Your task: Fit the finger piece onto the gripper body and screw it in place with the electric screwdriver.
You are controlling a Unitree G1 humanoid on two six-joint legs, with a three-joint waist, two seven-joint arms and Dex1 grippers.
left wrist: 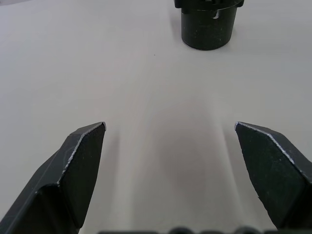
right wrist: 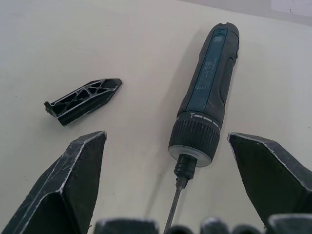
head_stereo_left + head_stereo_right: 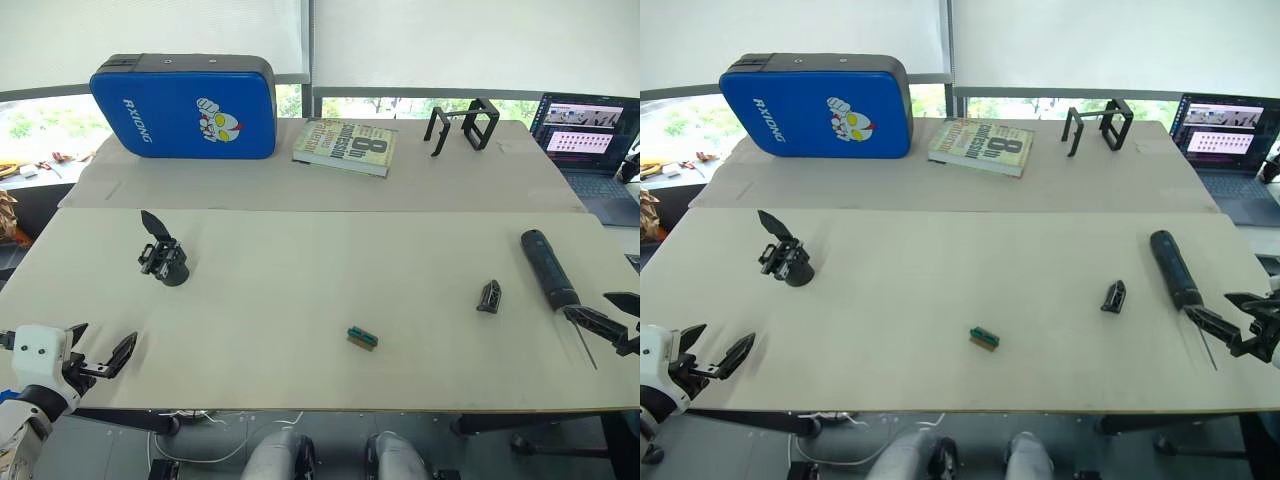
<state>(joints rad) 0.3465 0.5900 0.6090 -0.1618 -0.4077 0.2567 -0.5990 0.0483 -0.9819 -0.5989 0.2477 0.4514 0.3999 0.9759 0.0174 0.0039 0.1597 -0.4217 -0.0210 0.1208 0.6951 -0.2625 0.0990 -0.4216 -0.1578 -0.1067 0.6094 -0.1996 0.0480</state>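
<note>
Finger piece (image 3: 489, 297) lies loose on our desk (image 3: 300, 300), just beside the electric screwdriver (image 3: 548, 267) and well apart from the gripper body (image 3: 164, 256) on our left, so fitting and screwing are both still ahead, we judge. In the head view our left pincer (image 3: 100, 352) and right pincer (image 3: 618, 320) hover spread at the near edge, holding nothing. Our left wrist view looks between parted fingers (image 1: 73, 165) at the gripper body's round base. Our right wrist view frames the screwdriver's collar and bit between spread fingers (image 2: 73, 180), the finger piece alongside.
</note>
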